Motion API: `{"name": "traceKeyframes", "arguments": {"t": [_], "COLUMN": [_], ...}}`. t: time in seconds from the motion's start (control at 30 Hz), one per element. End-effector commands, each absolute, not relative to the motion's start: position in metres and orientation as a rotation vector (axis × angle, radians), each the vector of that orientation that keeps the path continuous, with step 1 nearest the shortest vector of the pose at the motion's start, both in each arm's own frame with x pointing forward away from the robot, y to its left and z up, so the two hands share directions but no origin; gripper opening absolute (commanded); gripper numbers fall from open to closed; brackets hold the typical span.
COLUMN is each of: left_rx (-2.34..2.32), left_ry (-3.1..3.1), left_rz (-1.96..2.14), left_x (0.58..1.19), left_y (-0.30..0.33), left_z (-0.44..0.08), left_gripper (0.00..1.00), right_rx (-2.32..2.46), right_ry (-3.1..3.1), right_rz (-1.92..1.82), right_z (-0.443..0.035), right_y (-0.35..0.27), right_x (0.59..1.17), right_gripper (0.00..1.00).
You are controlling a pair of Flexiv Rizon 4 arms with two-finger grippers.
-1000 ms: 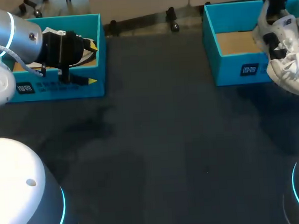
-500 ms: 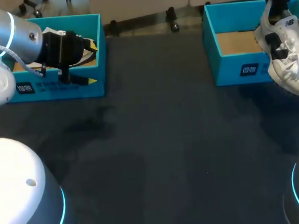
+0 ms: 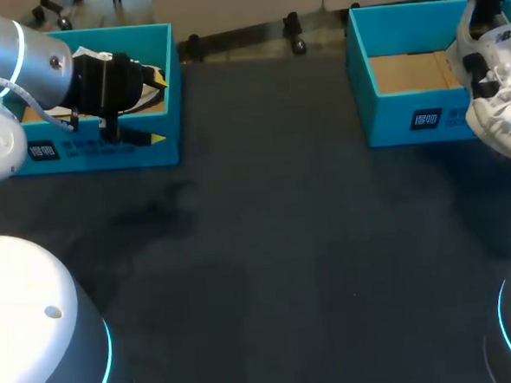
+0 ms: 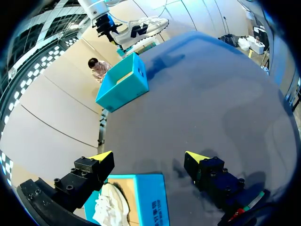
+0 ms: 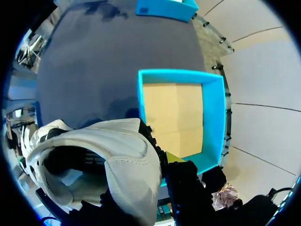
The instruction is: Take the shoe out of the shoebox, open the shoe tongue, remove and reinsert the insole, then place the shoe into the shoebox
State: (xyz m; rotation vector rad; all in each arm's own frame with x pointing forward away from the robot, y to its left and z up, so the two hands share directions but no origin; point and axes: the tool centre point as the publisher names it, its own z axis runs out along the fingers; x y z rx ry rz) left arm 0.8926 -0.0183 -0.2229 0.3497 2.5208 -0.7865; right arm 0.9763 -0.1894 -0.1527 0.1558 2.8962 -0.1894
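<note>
At the far right of the dark worktop (image 3: 285, 242), the right claw (image 3: 480, 4) grips a white shoe (image 3: 495, 90) by its heel collar and holds it in the air. The shoe hangs roughly level, toe toward the robot, laces up, in front of the near right corner of the right box (image 3: 407, 117). That box is bright blue and open, with a bare tan cardboard floor. In the right wrist view, the shoe's heel opening sits just against the claw, with one yellow fingertip (image 5: 171, 157) showing beside the collar and the box beyond it.

At the far left, the left claw (image 4: 149, 157) hangs over the near wall of the left box (image 3: 105, 149), its fingers spread wide and touching nothing. A second shoe (image 4: 110, 209), also white, lies inside that box under one finger. The two boxes stand well apart.
</note>
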Motion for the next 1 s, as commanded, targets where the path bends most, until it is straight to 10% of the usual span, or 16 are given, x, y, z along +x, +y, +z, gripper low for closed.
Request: {"name": "traceKeyframes", "arguments": {"t": [0.03, 1.0], "left_rx": [0.349, 0.349], "left_ry": [2.525, 2.525], "left_rz": [-0.780, -0.780], "left_x": [0.893, 0.893], "left_y": [-0.020, -0.020], "left_z": [-0.223, -0.223], "left_gripper": [1.00, 1.00], "right_rx": [0.133, 0.597], "right_ry": [2.906, 2.852], "right_rz": [-0.195, -0.207], "right_z": [-0.153, -0.180], "right_y": [-0.212, -0.328], "right_x": [0.986, 1.036], "right_gripper": [0.00, 0.00]}}
